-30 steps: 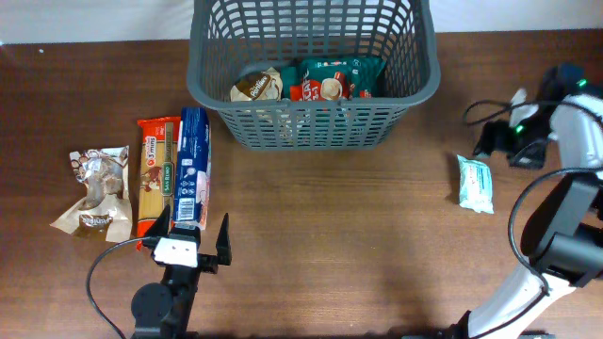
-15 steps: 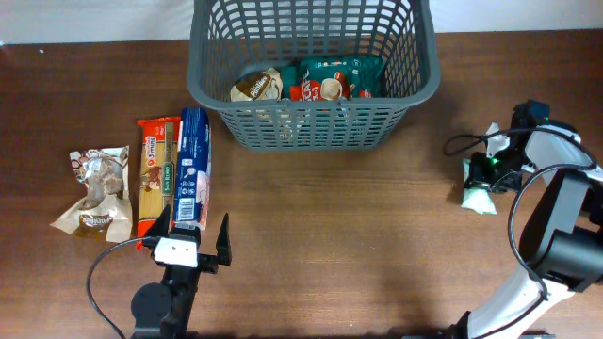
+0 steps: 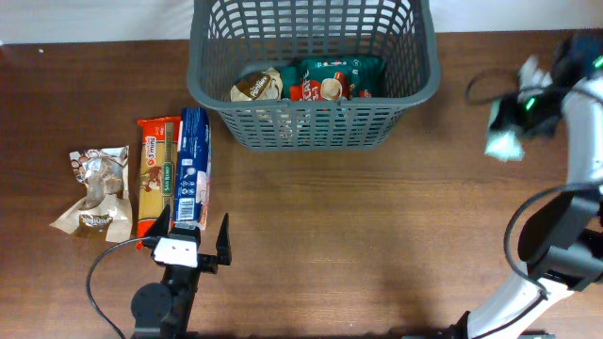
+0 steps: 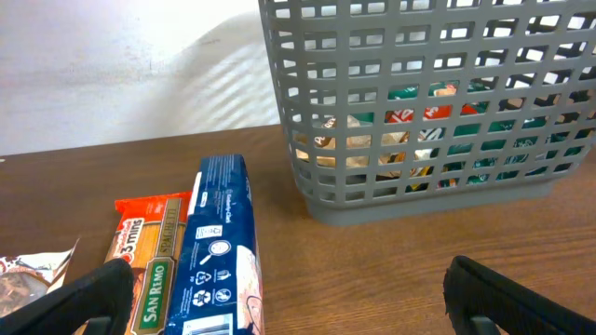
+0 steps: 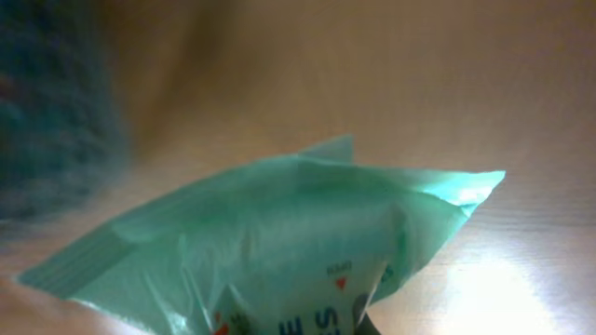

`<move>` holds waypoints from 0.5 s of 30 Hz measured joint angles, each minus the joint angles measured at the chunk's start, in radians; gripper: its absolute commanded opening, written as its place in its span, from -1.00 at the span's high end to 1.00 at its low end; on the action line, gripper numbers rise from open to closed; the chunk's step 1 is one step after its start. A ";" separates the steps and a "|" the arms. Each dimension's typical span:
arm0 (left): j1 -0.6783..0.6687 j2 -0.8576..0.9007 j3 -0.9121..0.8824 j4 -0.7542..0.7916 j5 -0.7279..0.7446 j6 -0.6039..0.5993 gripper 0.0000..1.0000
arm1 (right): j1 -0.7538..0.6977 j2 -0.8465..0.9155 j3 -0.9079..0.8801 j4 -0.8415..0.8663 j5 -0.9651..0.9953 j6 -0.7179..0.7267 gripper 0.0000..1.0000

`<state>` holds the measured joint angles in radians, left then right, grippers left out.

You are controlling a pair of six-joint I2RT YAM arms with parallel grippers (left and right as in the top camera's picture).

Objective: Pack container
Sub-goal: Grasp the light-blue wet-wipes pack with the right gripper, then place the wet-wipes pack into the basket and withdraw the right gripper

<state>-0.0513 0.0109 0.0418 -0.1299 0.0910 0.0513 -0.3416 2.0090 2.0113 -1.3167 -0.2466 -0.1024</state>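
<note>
1. Mint-green packet point(image 5: 279, 251) hangs pinched in my right gripper point(image 3: 516, 122), off the table, well right of the container point(image 3: 311, 122).
2. I should carry it high over the thick rim, then let go above the goods inside.
3. Inside lie a tan pouch point(image 3: 256, 87) and a dark green packet point(image 3: 341, 72).
4. My left gripper point(image 3: 193, 234) sits spread wide, empty.
</note>
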 measured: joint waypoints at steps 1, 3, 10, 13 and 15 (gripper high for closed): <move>0.000 0.000 0.000 0.000 0.000 0.000 -0.98 | 0.007 0.000 0.094 -0.030 -0.018 0.001 0.92; 0.000 0.000 0.000 0.000 0.000 0.000 -0.99 | 0.029 -0.002 0.271 -0.079 -0.048 0.002 0.93; 0.000 0.000 0.000 0.000 0.000 0.000 -0.99 | 0.257 -0.034 0.742 -0.136 -0.104 -0.048 0.93; 0.000 0.000 0.000 0.000 0.000 0.000 -0.99 | 0.411 -0.053 0.804 -0.117 -0.118 -0.140 0.93; 0.000 0.000 0.000 0.000 0.000 0.000 -0.99 | 0.518 -0.057 0.807 -0.083 -0.121 -0.218 0.93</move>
<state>-0.0513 0.0109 0.0418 -0.1299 0.0910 0.0513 0.1761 1.9522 2.8182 -1.3998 -0.3672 -0.3206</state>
